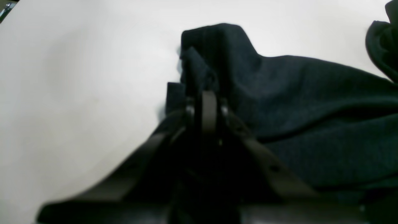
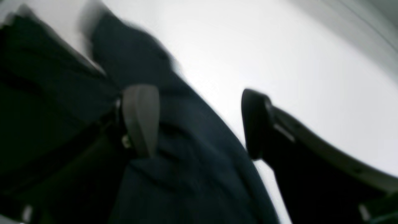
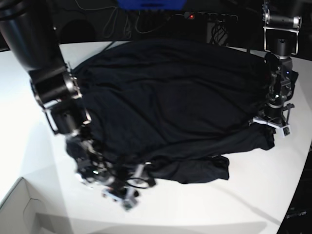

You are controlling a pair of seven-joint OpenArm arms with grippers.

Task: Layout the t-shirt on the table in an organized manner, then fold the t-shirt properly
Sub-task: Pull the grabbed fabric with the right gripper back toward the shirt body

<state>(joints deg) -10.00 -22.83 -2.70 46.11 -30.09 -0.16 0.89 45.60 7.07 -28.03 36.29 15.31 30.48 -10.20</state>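
With your left gripper (image 1: 206, 93) pinched on the t-shirt (image 3: 165, 107) bunched on the table (image 3: 243, 200) and your right gripper (image 2: 199, 124) spread wide holding nothing, regrasp the hem before pulling flat.

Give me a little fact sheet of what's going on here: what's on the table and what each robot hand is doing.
item: black t-shirt, spread out but rumpled, not yet folded
surface: white table
left gripper: shut on the t-shirt's edge, a peak of cloth bunched at its tip
right gripper: open, jaws wide apart, cloth lying beneath and between them
other: corner of a white box at the table's near edge
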